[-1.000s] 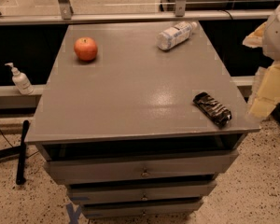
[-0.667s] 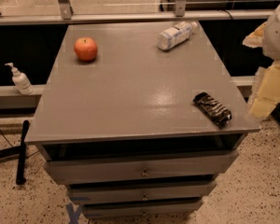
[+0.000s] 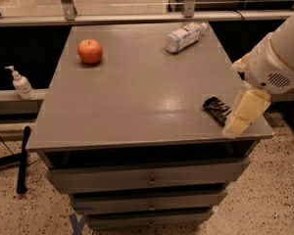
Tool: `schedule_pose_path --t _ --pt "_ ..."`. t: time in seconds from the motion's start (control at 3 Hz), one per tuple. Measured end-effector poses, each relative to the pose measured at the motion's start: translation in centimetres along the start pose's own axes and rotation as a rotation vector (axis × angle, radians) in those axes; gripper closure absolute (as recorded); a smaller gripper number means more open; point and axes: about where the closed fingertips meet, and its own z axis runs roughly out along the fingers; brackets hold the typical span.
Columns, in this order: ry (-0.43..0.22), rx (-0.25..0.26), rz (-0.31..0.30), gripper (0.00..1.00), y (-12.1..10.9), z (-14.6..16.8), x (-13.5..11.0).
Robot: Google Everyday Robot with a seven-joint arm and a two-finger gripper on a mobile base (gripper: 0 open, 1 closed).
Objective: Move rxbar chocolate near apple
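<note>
The rxbar chocolate (image 3: 216,108), a flat black bar with pale markings, lies near the front right corner of the grey table (image 3: 137,97). The gripper (image 3: 244,115), pale yellow under a white arm housing, hangs right at the bar's right end and hides that end. The red-orange apple (image 3: 90,51) sits far off at the table's back left.
A clear plastic bottle with a white label (image 3: 184,36) lies on its side at the back right of the table. A soap dispenser (image 3: 22,83) stands on a ledge to the left. Drawers run below the tabletop. A dark pole (image 3: 22,158) leans on the floor at left.
The arm has swung left from beside the table to over its front right corner, and the gripper now covers the bar's right end. Apple, bottle and bar have not moved.
</note>
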Motion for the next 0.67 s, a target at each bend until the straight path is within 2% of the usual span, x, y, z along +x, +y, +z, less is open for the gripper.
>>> schedule_pose_path --t 0.33,0.67 --pt "-0.034 -0.031 0.058 0.0 -0.8 4.2 -0.3" --pt "-0.031 -0.038 0.099 0.0 -1.8 6.5 0.4"
